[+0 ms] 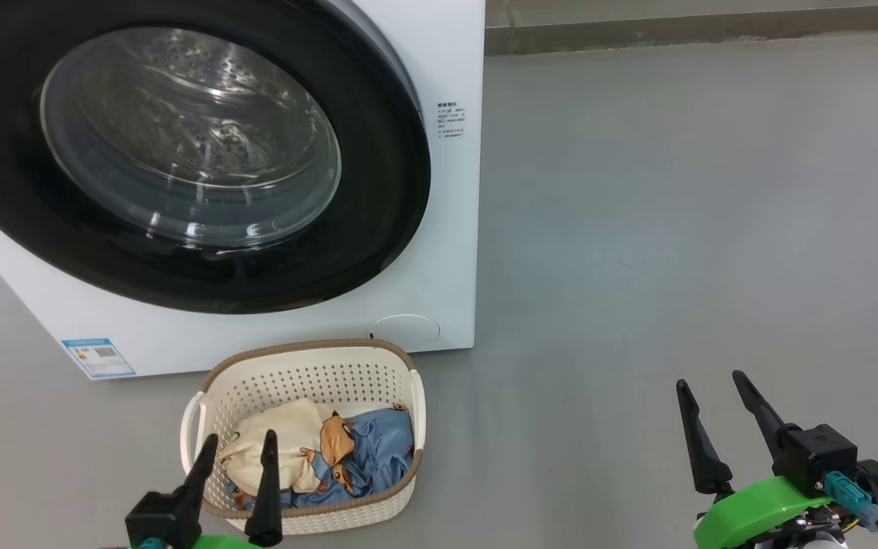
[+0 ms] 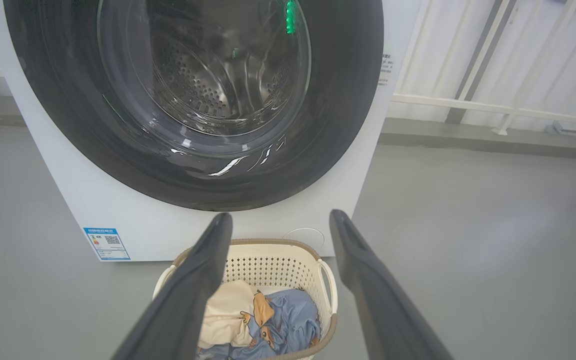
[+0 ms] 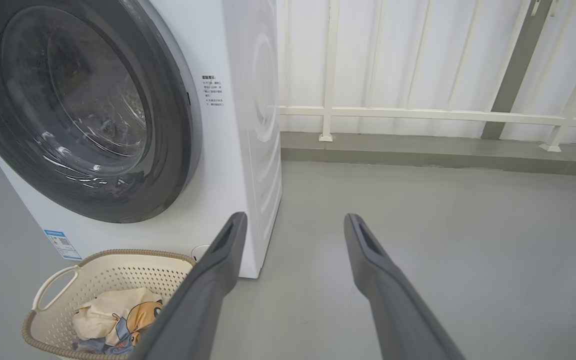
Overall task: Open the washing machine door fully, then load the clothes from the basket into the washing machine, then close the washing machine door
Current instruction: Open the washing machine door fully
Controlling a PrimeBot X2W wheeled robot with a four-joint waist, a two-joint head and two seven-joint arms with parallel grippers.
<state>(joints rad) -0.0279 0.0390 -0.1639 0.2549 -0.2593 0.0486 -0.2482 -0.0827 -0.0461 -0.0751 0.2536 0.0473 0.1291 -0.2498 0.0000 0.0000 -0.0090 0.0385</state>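
The white washing machine (image 1: pixel 447 229) fills the upper left, and its round black door (image 1: pixel 378 198) with the glass bowl window sits flush against the front. On the floor just in front stands the cream basket (image 1: pixel 317 374) holding the clothes (image 1: pixel 332 450), a cream garment and a light blue one with orange animal print. My left gripper (image 1: pixel 239 446) hovers open at the basket's near rim with nothing between its fingers. My right gripper (image 1: pixel 712 385) stands open over bare floor, well right of the basket. The basket (image 2: pixel 268 260) and door (image 2: pixel 348 125) also lie ahead in the left wrist view.
Grey floor (image 1: pixel 675 229) spreads to the right of the machine. A white railing (image 3: pixel 418 114) on a low kerb runs behind it. A blue label sticker (image 1: pixel 98 357) marks the machine's lower left front.
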